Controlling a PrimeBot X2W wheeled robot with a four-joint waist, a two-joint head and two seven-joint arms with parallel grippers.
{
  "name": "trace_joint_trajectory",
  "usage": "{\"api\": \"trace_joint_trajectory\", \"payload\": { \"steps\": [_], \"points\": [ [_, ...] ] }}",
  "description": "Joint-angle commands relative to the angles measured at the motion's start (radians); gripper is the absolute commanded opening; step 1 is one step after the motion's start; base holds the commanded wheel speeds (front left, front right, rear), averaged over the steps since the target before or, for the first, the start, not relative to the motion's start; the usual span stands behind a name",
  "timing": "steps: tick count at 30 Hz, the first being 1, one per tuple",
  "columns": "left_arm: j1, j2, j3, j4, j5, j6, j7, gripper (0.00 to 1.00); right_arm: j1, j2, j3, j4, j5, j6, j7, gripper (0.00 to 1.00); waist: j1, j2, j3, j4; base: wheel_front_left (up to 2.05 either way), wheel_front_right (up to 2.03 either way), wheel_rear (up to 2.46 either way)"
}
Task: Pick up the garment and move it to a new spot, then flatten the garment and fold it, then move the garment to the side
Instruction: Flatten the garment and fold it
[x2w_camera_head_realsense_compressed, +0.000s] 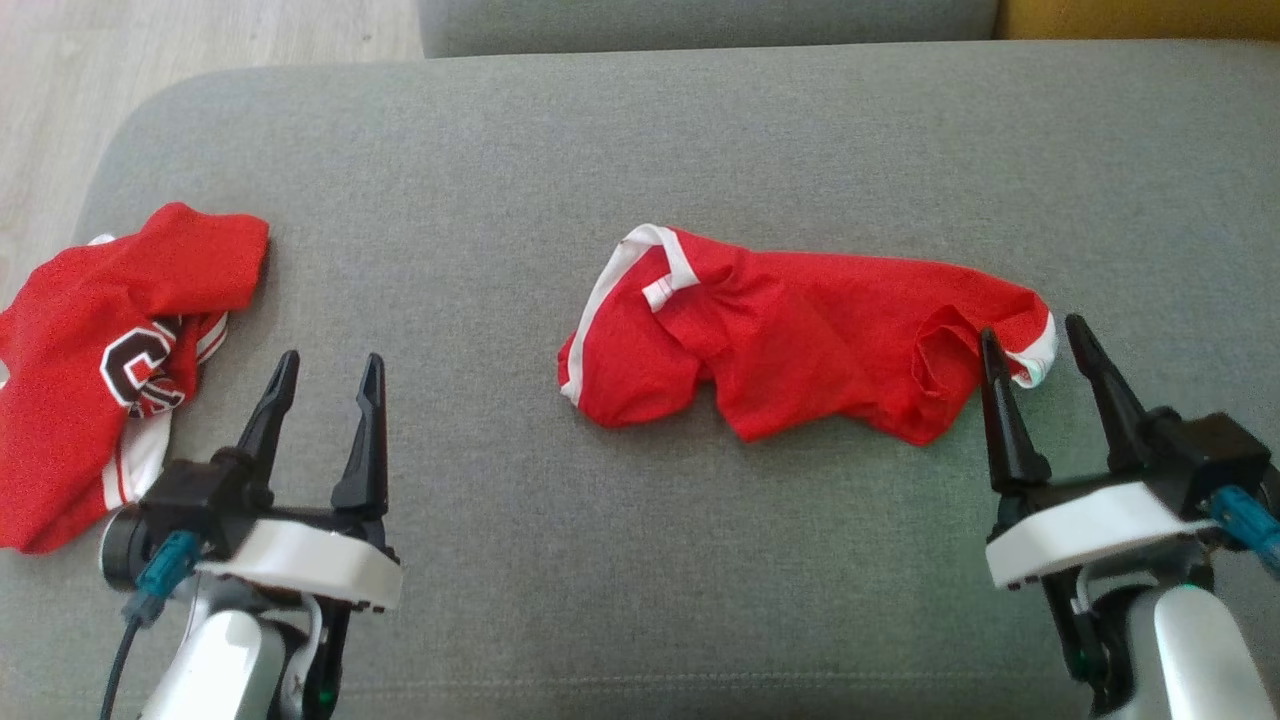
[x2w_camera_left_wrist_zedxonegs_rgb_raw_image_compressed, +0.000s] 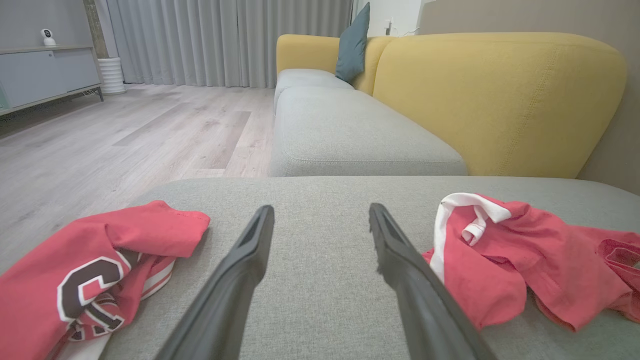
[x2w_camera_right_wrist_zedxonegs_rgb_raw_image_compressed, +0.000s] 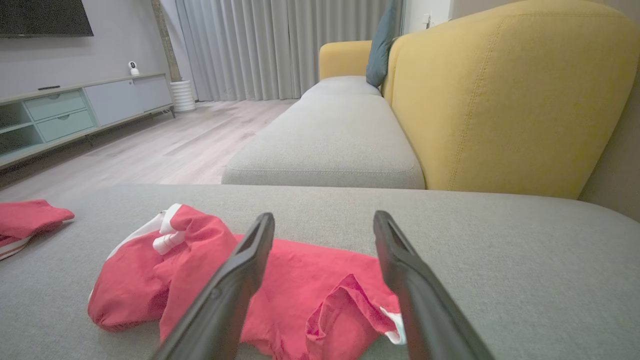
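- Garment (x2w_camera_head_realsense_compressed: 800, 335): likely light, limp, easily bunched; best pinched at its white-edged ends, 3 and 9 o'clock.
- Look: red, white trim, crumpled lengthwise.
- Place: centre of grey cushion (x2w_camera_head_realsense_compressed: 640, 150); second shirt (x2w_camera_head_realsense_compressed: 90, 370) at 9 o'clock.
- Left gripper (x2w_camera_head_realsense_compressed: 330, 360), right gripper (x2w_camera_head_realsense_compressed: 1030, 325): fingers spread, holding nothing.

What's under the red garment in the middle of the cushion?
The red garment lies on the grey cushion. Anything beneath its crumpled folds is covered.
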Motion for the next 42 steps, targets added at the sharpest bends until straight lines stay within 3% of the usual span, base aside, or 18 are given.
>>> {"api": "trace_joint_trajectory", "payload": {
  "steps": [1,22,30,40,41,42],
  "points": [
    [-0.038,0.022,0.052,-0.031,0.013,-0.004,-0.012,1.00,-0.005,-0.005,0.018,-0.039,-0.006,0.004,0.004,1.00,0.0001,-0.0001,0.000,0.000,0.00,0.00,0.00],
    [-0.070,-0.009,0.059,-0.019,0.057,-0.035,-0.012,1.00,-0.042,-0.005,0.077,-0.035,-0.021,0.004,0.027,1.00,0.0001,-0.0001,0.043,0.017,0.00,0.00,0.00],
    [-0.130,-0.033,0.061,-0.025,0.072,-0.059,-0.012,1.00,-0.189,-0.006,0.272,0.088,-0.048,0.004,0.186,1.00,0.0001,-0.0001,0.129,0.060,0.00,0.00,0.00],
    [-0.163,-0.076,0.069,-0.007,0.095,-0.091,-0.012,1.00,-0.332,-0.015,0.324,0.235,-0.155,0.004,0.352,1.00,0.0001,-0.0001,0.174,0.091,0.00,0.00,0.00],
    [-0.164,-0.079,0.070,-0.005,0.098,-0.094,-0.012,1.00,-0.337,-0.014,0.321,0.244,-0.162,0.004,0.366,0.61,0.0001,-0.0001,0.176,0.092,0.00,0.00,0.00],
    [-0.166,-0.083,0.071,-0.003,0.101,-0.097,-0.012,1.00,-0.340,-0.014,0.319,0.250,-0.163,0.004,0.375,0.33,0.0001,-0.0001,0.177,0.094,0.00,0.00,0.00]
  ]
}}
